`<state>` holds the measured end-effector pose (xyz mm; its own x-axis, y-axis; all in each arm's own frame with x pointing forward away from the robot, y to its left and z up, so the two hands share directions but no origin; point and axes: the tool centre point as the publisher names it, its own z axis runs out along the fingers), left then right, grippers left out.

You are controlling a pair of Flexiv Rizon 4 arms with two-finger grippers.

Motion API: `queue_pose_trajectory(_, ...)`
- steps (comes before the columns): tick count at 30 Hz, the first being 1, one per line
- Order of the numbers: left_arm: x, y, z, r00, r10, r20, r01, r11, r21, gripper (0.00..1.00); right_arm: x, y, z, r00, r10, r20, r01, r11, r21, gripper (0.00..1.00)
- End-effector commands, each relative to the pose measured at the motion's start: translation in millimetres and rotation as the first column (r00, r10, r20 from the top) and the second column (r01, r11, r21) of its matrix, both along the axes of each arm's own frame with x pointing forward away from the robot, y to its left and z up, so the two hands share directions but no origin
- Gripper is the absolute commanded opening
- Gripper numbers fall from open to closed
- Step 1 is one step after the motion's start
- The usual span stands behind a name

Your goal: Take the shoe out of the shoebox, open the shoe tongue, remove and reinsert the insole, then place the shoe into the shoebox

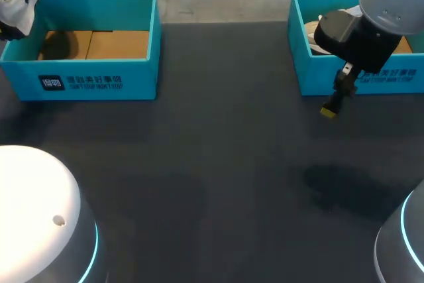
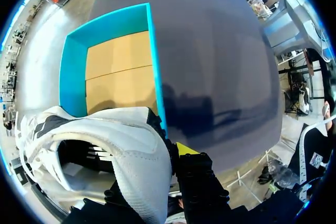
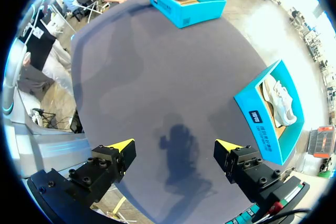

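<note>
The left gripper is clamped on the white sneaker at its collar. One yellow tip shows against the outside of the wall; the other finger is hidden, and I judge it to be inside the shoe. The sneaker hangs above the far left corner of the left shoebox, whose cardboard floor lies bare, so the lift-out looks nearly done.

To finish it well, the sneaker should travel sideways only once its sole is clear of the teal rim, because a snag there could drag the light box along. It then wants setting down sole-flat on the open dark table, toe pointing towards the other arm, so the tongue faces up and can be reached. A grip on one collar wall lets the shoe swing, so a slow carry suits it.

The right gripper hovers with fingers spread wide and nothing between them, in front of the right shoebox, where a second sneaker lies.
</note>
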<state>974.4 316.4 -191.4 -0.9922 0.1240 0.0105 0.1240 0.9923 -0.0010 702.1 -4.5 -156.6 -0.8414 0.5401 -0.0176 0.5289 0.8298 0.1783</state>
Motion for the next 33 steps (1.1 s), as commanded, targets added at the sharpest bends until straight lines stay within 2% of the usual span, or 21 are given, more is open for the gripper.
queue_pose_trajectory(1, 3.4, 1, 2, 1.0, -0.002, -0.005, 0.002, 1.0, -0.001, 0.0, 2.0, 1, 0, 1.0, -0.001, -0.005, 0.001, 1.0, -0.003, 1.0)
queue_pose_trajectory(23, 4.5, 2, 3, 1.0, -0.011, 0.007, 0.011, 1.0, -0.015, 0.0, 2.0, 1, 0, 1.0, -0.001, -0.005, 0.001, 1.0, -0.003, 1.0)
queue_pose_trajectory(27, 9.6, 4, 6, 0.985, -0.168, -0.035, 0.168, 0.986, -0.002, 0.0, 2.0, 1, 0, 1.0, -0.001, -0.005, 0.001, 1.0, -0.003, 1.0)
queue_pose_trajectory(28, 11.5, 5, 5, 0.985, -0.17, -0.025, 0.17, 0.985, 0.017, 0.0, 2.0, 1, 0, 1.0, -0.001, -0.005, 0.001, 1.0, -0.003, 1.0)
queue_pose_trajectory(29, 13.1, 7, 6, 0.974, -0.226, -0.031, 0.226, 0.974, -0.009, 0.0, 2.0, 1, 0, 1.0, -0.001, -0.005, 0.001, 1.0, -0.003, 1.0)
queue_pose_trajectory(33, 20.2, 15, 7, 0.933, -0.355, -0.056, 0.356, 0.934, 0.0, 0.0, 2.0, 1, 0, 1.0, -0.001, -0.005, 0.001, 1.0, -0.003, 1.0)
